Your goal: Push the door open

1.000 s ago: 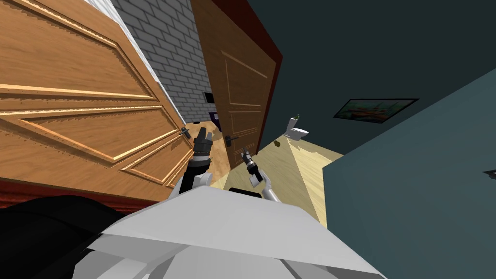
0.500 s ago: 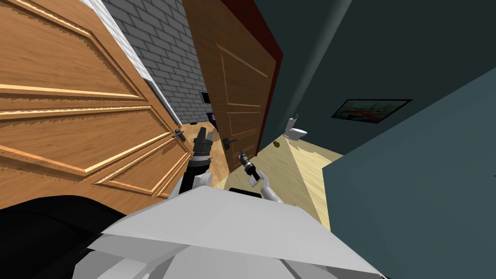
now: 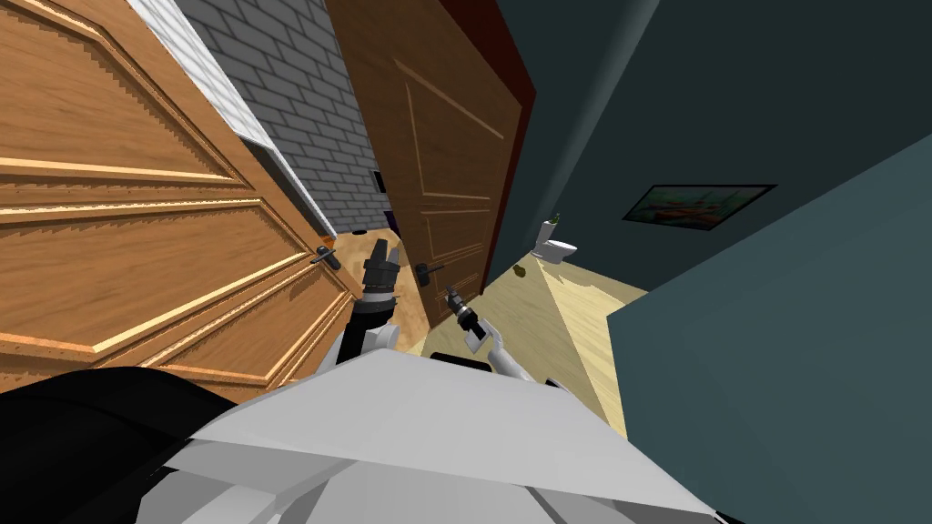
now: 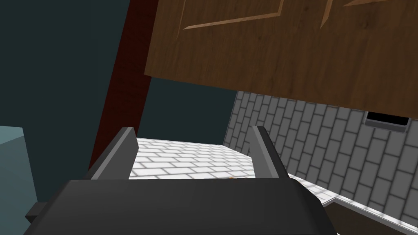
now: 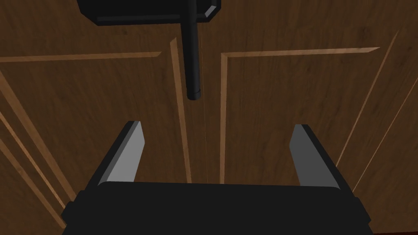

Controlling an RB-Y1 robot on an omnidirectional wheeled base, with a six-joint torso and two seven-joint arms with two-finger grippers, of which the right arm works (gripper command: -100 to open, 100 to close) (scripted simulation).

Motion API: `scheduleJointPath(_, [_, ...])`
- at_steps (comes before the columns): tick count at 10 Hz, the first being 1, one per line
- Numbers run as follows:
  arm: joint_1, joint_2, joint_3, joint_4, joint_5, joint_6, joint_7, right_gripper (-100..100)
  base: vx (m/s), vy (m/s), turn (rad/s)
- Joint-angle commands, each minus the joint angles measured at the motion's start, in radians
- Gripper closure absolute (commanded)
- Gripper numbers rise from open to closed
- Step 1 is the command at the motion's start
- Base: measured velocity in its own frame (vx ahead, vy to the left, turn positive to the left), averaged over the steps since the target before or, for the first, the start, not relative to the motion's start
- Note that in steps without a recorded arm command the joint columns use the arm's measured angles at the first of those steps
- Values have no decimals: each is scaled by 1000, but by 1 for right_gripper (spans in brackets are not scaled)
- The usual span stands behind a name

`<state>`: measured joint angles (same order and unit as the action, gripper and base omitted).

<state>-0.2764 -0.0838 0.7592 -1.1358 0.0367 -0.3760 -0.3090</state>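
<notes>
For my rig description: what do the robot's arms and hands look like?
The left hand and right hand are each a dark box with two thin, light grey, blade-like fingers. The left forearm is black near the wrist, the right forearm white with a dark wrist.

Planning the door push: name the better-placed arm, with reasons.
Probably right. The right gripper, open, faces the door by its black handle; the left gripper points past the door's edge at a brick wall.

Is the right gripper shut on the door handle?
No, the right gripper stands open and empty, with the black handle ahead of its fingertips on the brown door.
</notes>
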Motion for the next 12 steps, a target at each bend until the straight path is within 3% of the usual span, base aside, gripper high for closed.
scheduleJointPath(1, [-24,3,21,36,-1,3,-5,-100,137,49,-37])
scheduleJointPath(3, [-42,5,41,64,-1,6,-9,-100,153,44,-28])
scheduleJointPath(6, [-40,5,28,66,0,6,-3,-100,84,64,24])
scheduleJointPath(12, [-38,28,0,103,2,-6,16,-100,159,180,41])
